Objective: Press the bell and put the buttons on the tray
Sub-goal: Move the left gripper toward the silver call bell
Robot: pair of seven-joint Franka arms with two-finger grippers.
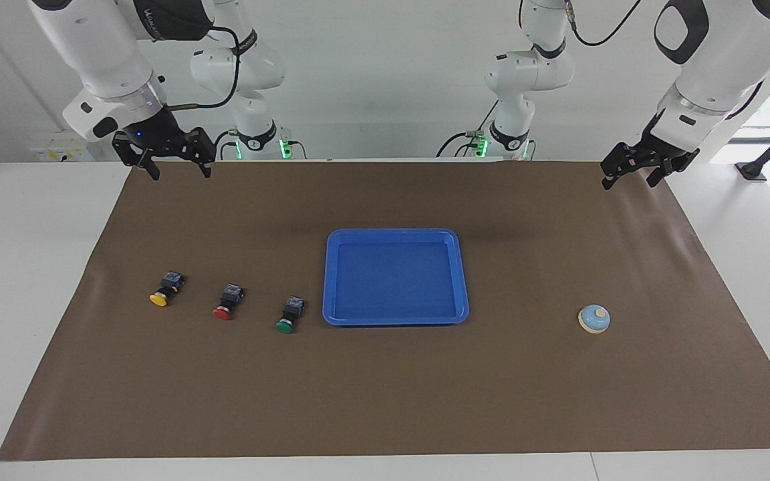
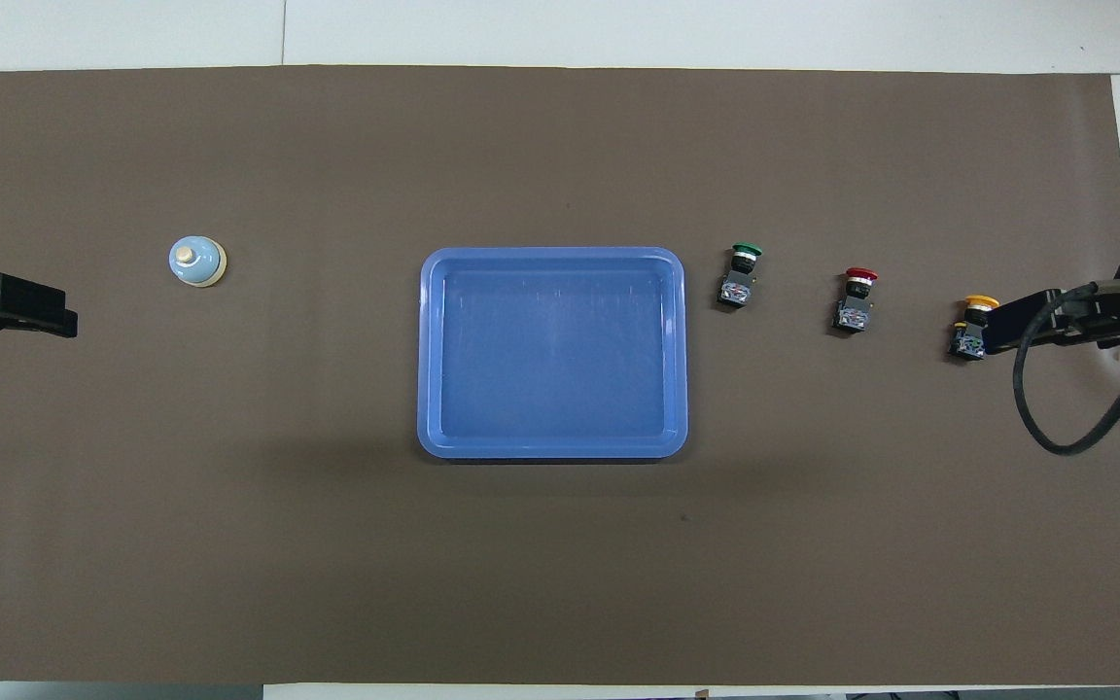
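Hands (image 1: 179, 162) high, tray (image 1: 395, 234) between

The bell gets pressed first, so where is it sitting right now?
The bell sits alone on the brown mat toward the left arm's end of the table, beside the blue tray, at the right of the facing view.

- A brown paper sheet (image 1: 398, 394) is lying flat, covering most of the desk.
- The white desk (image 1: 24, 267) is showing bare around the sheet's edges.
- A black stand (image 1: 769, 157) is resting on the desk near the left arm's end.
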